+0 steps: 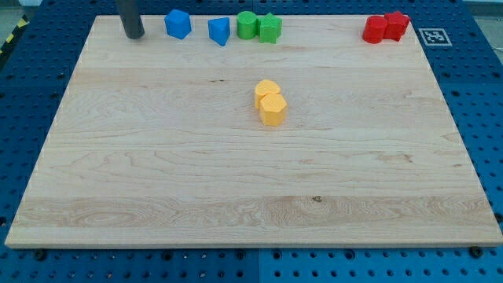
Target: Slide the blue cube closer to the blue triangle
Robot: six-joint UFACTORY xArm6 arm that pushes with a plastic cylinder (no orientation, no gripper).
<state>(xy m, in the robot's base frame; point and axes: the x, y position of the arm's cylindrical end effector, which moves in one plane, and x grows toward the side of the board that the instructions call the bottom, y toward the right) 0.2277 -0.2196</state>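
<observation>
The blue cube [178,23] sits near the view's top edge of the wooden board, left of centre. The blue triangle [219,31] lies just to its right, with a small gap between them. My tip [134,34] is the lower end of the dark rod at the view's top left; it stands to the left of the blue cube, a short gap away, not touching it.
A green cylinder [247,24] and a green star-like block [269,28] sit right of the blue triangle. Two yellow blocks [270,102] touch at the board's centre. Two red blocks [386,27] sit at the top right. The wooden board [157,173] lies on a blue pegboard.
</observation>
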